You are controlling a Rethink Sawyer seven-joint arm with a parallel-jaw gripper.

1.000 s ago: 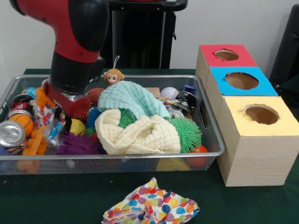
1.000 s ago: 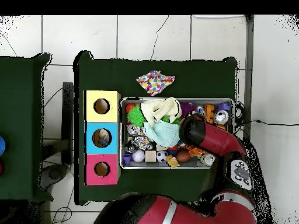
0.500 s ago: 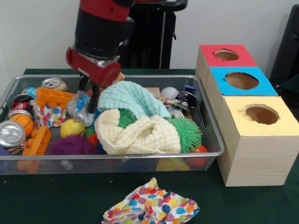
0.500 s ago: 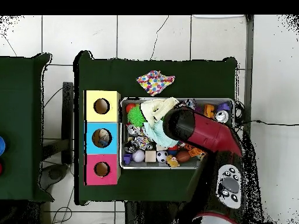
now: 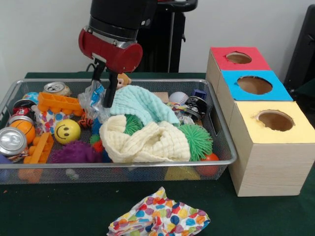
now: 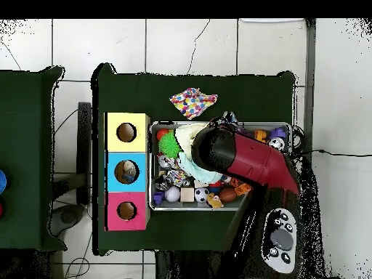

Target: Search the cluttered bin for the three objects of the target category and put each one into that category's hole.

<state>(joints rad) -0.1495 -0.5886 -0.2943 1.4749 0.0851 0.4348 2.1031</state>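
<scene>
The pincer [image 5: 104, 81] is clamped on a crinkly clear bag [image 5: 91, 100] lifted just above the bin [image 5: 224, 147], well apart from the three holes, so the delivery is not yet made and much clutter remains.

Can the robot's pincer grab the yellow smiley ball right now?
Probably not yet. The pincer is already shut on a crinkly plastic wrapper. The smiley ball lies uncovered in the wire bin, so once the wrapper is dropped, the way looks free.
</scene>
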